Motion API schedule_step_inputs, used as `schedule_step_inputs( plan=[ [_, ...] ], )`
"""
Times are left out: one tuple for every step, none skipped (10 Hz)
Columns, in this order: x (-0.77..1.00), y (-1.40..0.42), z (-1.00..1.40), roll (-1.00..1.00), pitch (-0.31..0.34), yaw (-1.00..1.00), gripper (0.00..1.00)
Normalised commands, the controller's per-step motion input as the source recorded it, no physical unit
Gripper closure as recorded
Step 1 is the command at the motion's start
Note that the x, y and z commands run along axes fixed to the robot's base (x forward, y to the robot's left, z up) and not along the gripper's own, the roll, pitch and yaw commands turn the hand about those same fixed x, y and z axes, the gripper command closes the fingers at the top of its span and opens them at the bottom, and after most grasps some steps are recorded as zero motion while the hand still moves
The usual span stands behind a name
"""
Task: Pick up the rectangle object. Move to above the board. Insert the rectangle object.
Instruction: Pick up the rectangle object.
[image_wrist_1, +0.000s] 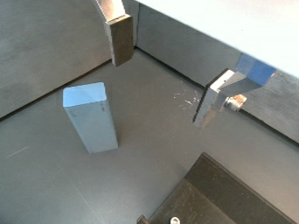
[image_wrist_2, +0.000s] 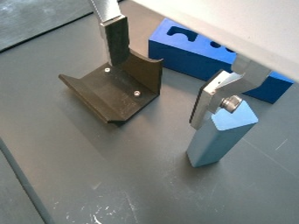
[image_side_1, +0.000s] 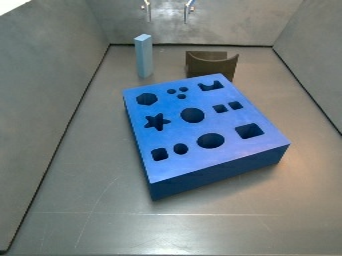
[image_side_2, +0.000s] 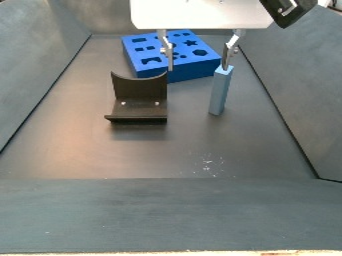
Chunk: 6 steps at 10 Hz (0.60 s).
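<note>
The rectangle object (image_side_1: 142, 53) is plain light blue, the board (image_side_1: 201, 170) deeper blue, the fixture (image_side_2: 136, 103) dark brown; the gripper (image_wrist_2: 163, 73) above the floor has silver fingers (image_wrist_2: 112, 33) with dark pads.

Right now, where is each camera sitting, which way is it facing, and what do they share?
Wrist view: above the floor, looking down at the upright rectangle object; claw fingers show.
Wrist view: looks past the claw at the fixture and board.
Side view: high, beyond the board; claw fingertips at the far end.
Side view: opposite end, facing the claw.
All four share the block.
</note>
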Motion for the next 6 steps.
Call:
schedule_step_inputs(
  plan=[
    [-0.05, 0.00, 0.00, 0.00, -0.069, 0.00, 0.00],
    [0.07, 0.00, 0.00, 0.00, 0.000, 0.00, 0.00],
    [-0.25, 0.00, -0.43, 0.01, 0.000, -0.57, 0.00],
    [-0.15, 0.00, -0.51, 0.08, 0.000, -1.00, 0.00],
    [-0.24, 0.00, -0.52, 0.07, 0.000, -0.95, 0.00],
    [0.00, 0.00, 0.00, 0.00, -0.017, -0.05, 0.00]
  ],
)
